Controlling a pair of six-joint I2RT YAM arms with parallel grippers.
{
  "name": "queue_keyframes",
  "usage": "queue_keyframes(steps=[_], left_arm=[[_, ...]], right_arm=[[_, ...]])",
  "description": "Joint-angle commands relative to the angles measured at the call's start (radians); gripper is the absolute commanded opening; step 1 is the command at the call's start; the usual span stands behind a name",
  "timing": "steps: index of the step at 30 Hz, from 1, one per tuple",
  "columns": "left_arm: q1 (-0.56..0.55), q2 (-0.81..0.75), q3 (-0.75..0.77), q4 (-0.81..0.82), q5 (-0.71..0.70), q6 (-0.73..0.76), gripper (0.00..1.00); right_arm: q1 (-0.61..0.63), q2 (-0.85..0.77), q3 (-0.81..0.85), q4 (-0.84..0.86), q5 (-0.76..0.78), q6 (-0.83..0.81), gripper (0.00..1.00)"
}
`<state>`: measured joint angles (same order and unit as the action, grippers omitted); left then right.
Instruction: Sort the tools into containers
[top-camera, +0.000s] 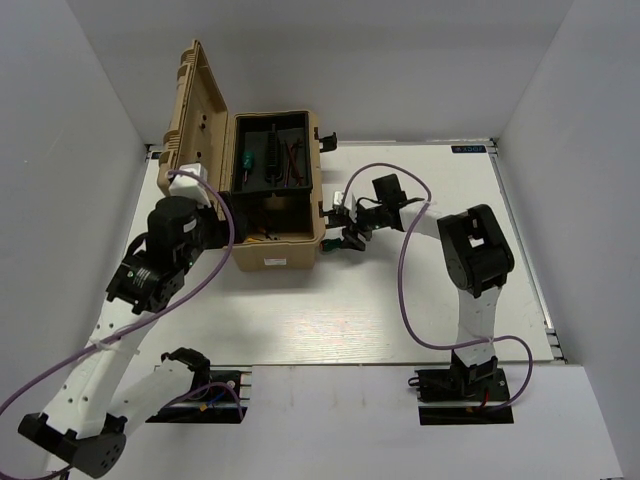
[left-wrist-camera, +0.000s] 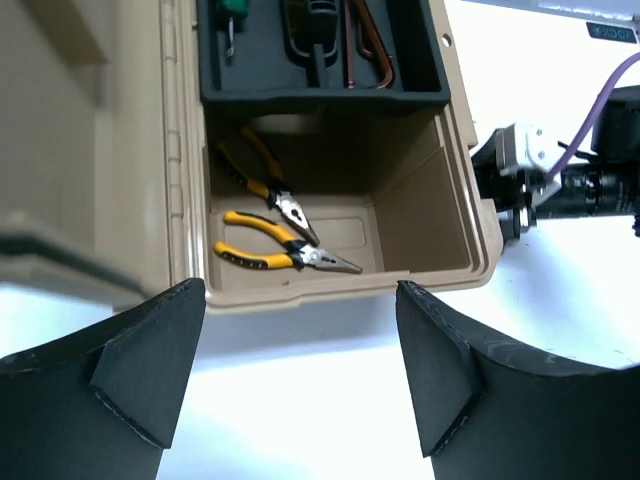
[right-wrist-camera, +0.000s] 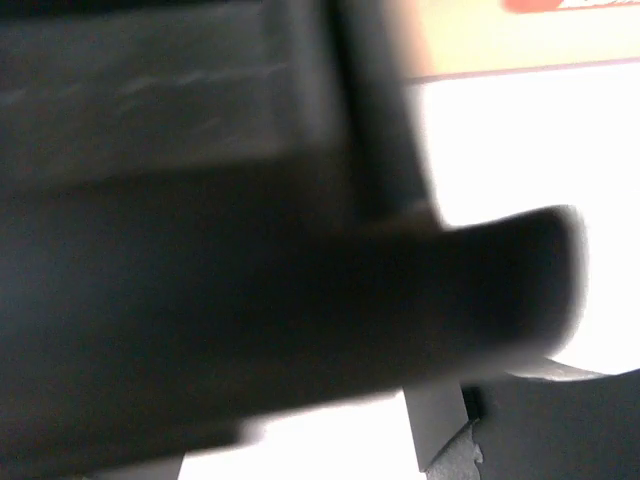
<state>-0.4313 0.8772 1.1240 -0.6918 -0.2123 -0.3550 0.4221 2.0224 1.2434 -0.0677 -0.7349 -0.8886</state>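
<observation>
The top camera looks down from above and behind the arm bases and takes in the whole table (top-camera: 400, 310). The left wrist camera is close to the toolbox (left-wrist-camera: 425, 200), on its near side, and faces into the open body. These two views share the box. The right wrist camera is almost against a dark surface (right-wrist-camera: 200, 300), and that surface is blurred.

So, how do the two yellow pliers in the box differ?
The farther pliers lie diagonally, handles toward the black tray; the nearer pliers lie almost sideways by the front wall. Both have a long, pointed nose. Both have yellow handles and rest on the toolbox floor.
</observation>
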Motion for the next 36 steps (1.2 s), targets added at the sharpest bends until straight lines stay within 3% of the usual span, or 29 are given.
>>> queue_keyframes(steps=[1, 9, 19, 23, 26, 27, 31, 36], left_arm=[[0.005, -0.04, -0.015, -0.052, -0.004, -0.042, 0.87], [0.005, -0.095, -0.036, -0.072, -0.004, -0.071, 0.87], [0.005, -0.104, -0.036, -0.081, -0.013, -0.071, 0.88], [0.005, -0.104, -0.036, -0.081, -0.013, -0.081, 0.88], [0.005, -0.104, -0.036, -0.081, -0.013, -0.081, 0.88], [0.005, -0.104, -0.036, -0.081, -0.013, -0.081, 0.88], [0.005, -0.104, -0.027, -0.081, -0.013, -0.081, 0.88], [0.005, -0.104, -0.027, -0.081, -0.013, -0.081, 0.88]], right_arm=[[0.007, 0.025, 0.06, 0.045, -0.036, 0.066, 0.74], [0.009, 0.038, 0.077, -0.119, -0.205, -0.022, 0.74], [0.023, 0.055, 0.056, -0.15, -0.16, -0.078, 0.71], [0.029, 0.027, -0.002, -0.077, -0.115, -0.069, 0.63], [0.032, -0.001, -0.074, -0.029, -0.086, -0.055, 0.5], [0.03, -0.002, -0.082, -0.014, -0.072, -0.049, 0.42], [0.027, -0.036, -0.11, -0.011, -0.054, -0.047, 0.26], [0.018, -0.091, -0.14, -0.05, -0.06, -0.087, 0.13]])
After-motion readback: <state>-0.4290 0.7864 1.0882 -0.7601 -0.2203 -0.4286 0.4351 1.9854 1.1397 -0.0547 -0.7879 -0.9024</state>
